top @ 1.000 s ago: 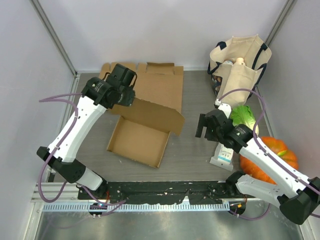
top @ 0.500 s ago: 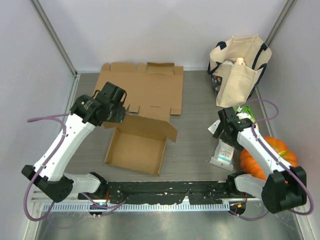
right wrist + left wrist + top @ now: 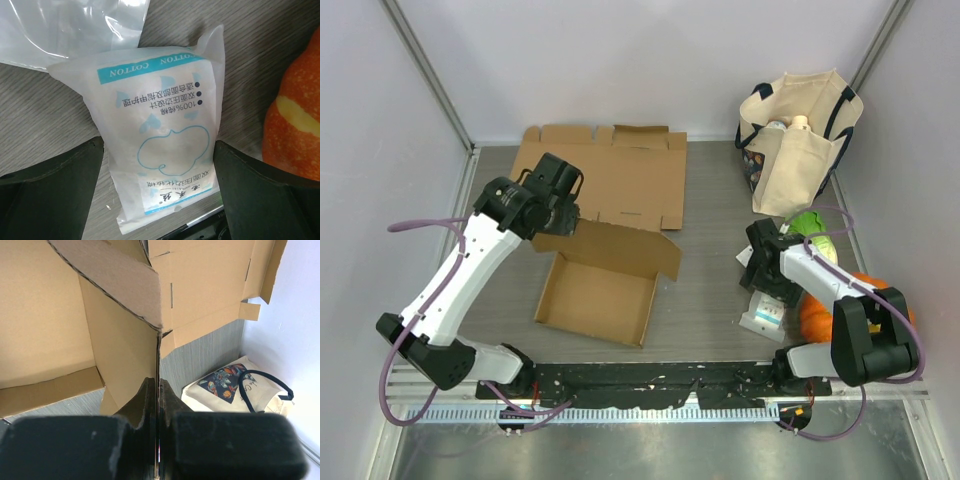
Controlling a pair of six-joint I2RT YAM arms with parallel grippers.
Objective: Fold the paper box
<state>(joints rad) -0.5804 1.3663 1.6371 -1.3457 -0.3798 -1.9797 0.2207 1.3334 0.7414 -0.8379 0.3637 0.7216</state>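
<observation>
The paper box (image 3: 598, 292) is brown cardboard left of centre, its tray part half folded and the rest lying flat behind. My left gripper (image 3: 563, 205) is at the tray's far-left corner, shut on the edge of a raised wall panel. In the left wrist view that panel (image 3: 120, 340) runs edge-on into the gripper (image 3: 158, 400), whose fingers (image 3: 142, 402) press on both sides of it. My right gripper (image 3: 763, 272) is far from the box on the right, open, and its fingers (image 3: 55, 190) straddle a white cotton-pad pack (image 3: 160, 115).
A cream tote bag (image 3: 798, 140) stands at the back right. A green leafy vegetable (image 3: 812, 228) and an orange pumpkin (image 3: 817, 322) lie near the right arm. The pumpkin (image 3: 295, 125) is just right of the pack, and clear plastic (image 3: 65, 30) lies beyond it.
The left gripper, still shut on the panel, dipped and came back up, shifting the box slightly. The right arm came down and now has its open fingers low around the cotton-pad pack.
</observation>
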